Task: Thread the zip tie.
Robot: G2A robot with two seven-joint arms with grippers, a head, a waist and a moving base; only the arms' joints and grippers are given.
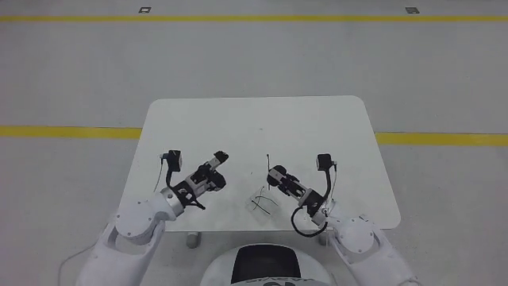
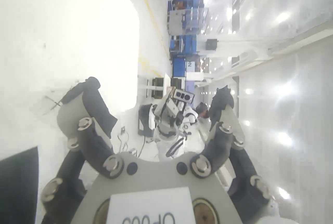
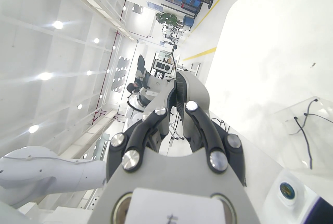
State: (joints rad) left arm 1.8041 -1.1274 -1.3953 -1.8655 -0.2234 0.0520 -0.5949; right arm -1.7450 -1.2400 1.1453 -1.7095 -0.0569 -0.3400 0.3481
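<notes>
the right pincer [image 3: 177, 84] is clenched on the zip tie [image 3: 173, 58]. the black strap is nipped flat between its pads and most of its length stands out past the fingertips, thin and unsupported. whether the free end is the head or the tail is too small to tell. that is the first risk: if the wrong end points outward, there is nothing to feed and the strap has to be re-gripped. the second is the long free length itself. it will likely sway or bow at any quick wrist move, so its tip may not be where the pincer points. a flat grip on a slick strap can also let it pivot or slide between the pads if the tip is pushed against anything.

across from it, on the side the strap leans toward, the left pincer [image 2: 156, 99] is released, fingers spread wide with nothing between them. in the top view it [image 1: 217, 167] sits well apart from the right pincer [image 1: 275, 176], with the strap [image 1: 268, 161] rising between the two. for threading it must catch the other end. closing too early, or off line, would probably knock the strap aside or bend it instead of seizing it. two arms meeting near one small strap also risk finger-to-finger contact.

behind and below the right pincer, on the robot's side, a clear tray [image 3: 286, 149] holds spare ties [image 3: 305, 131]. a low elbow sweep could nudge it along the bench [image 1: 317, 127].
</notes>
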